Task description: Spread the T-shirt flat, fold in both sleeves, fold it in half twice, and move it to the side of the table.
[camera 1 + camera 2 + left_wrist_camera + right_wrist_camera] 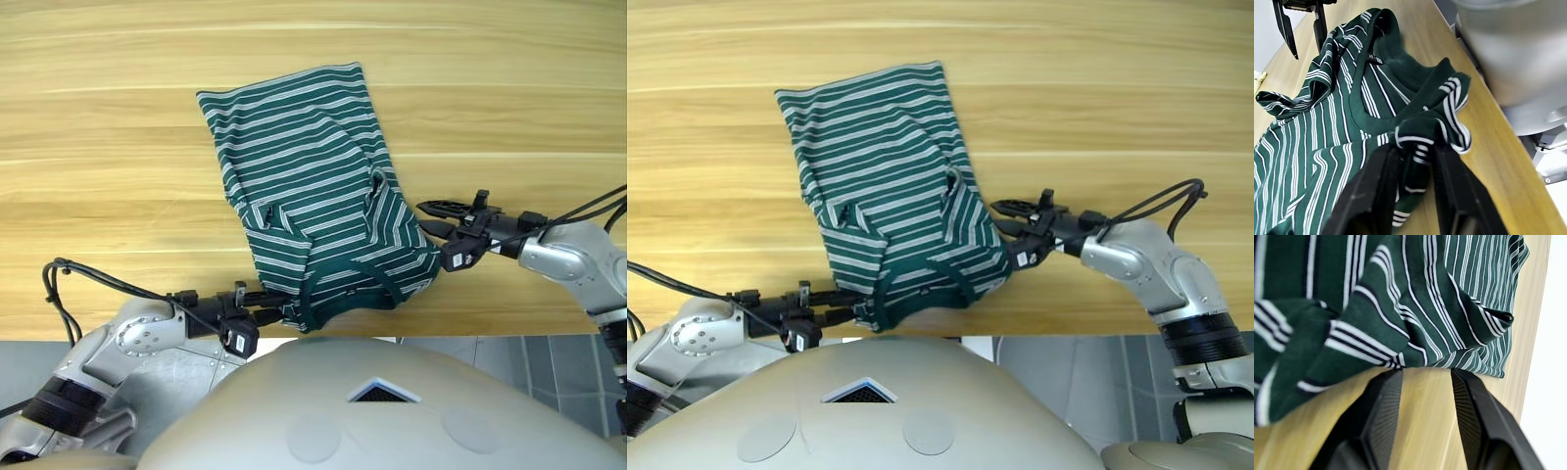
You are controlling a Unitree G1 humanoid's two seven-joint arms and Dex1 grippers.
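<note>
Here the shirt (313, 196) lies bunched at the table's (98, 147) near edge, left gripper (1415, 154) pinching it, right gripper (424, 217) spread alongside.

T-shirt (1327, 147) cropped (both wrist views).

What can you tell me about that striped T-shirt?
The T-shirt is dark green knit with thin white stripes and a plain green neckband. It lies rumpled, partly folded over itself, on the wooden table, neck end toward the near edge. The left gripper has its jaws shut on bunched fabric near the neckband; the right gripper sits with jaws open at its side edge.
</note>
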